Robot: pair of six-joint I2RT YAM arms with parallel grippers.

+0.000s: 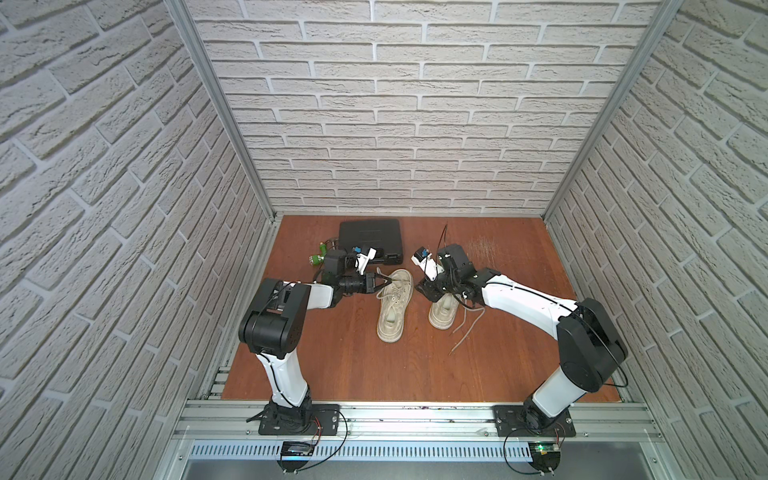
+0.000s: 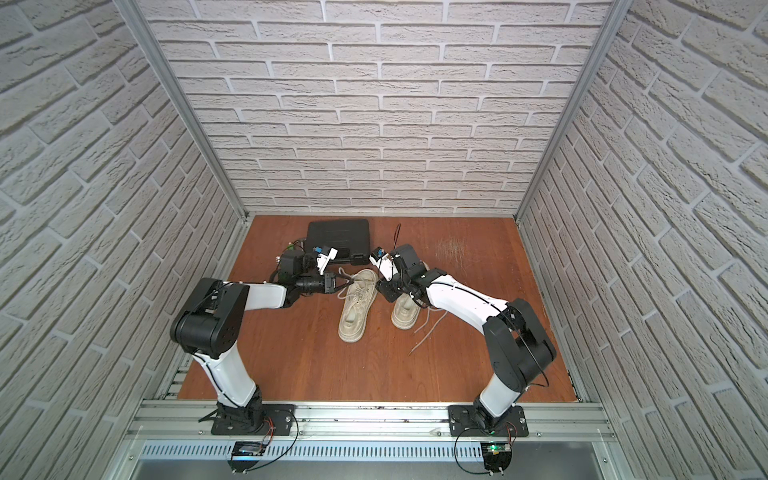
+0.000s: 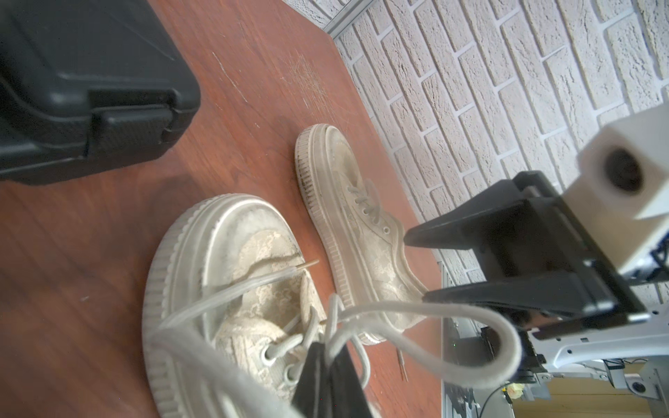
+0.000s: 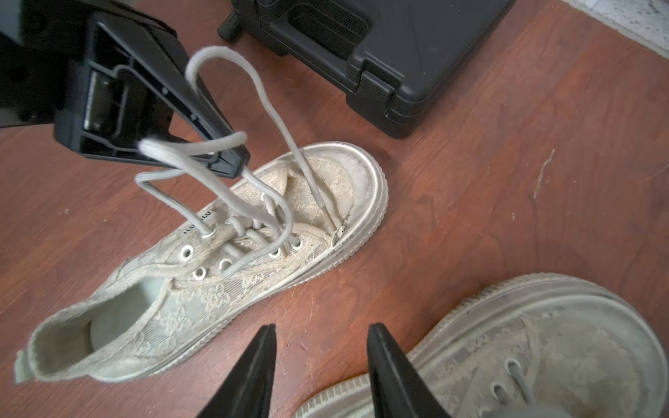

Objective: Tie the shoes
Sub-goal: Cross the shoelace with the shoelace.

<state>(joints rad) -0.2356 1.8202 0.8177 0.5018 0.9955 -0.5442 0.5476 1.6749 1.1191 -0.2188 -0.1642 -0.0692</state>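
Note:
Two worn beige shoes lie side by side on the wooden floor, toes toward the back wall. The left shoe (image 1: pixel 394 307) (image 4: pixel 217 275) has its cream laces (image 4: pixel 231 202) drawn up into loops. My left gripper (image 1: pixel 387 284) (image 3: pixel 327 349) (image 4: pixel 239 163) is shut on those laces above the shoe's eyelets, and one loop (image 4: pixel 224 68) arches free beside it. The right shoe (image 1: pixel 444 311) (image 3: pixel 356 202) is partly hidden under my right arm. My right gripper (image 4: pixel 320 336) (image 3: pixel 414 267) hangs open over the bare floor between the two shoes, holding nothing.
A black plastic case (image 1: pixel 371 241) (image 4: pixel 380 54) lies shut behind the left shoe. A small green object (image 1: pixel 318 257) sits left of it. The right shoe's loose laces (image 1: pixel 467 332) trail over the floor toward the front. Brick-patterned walls close in three sides.

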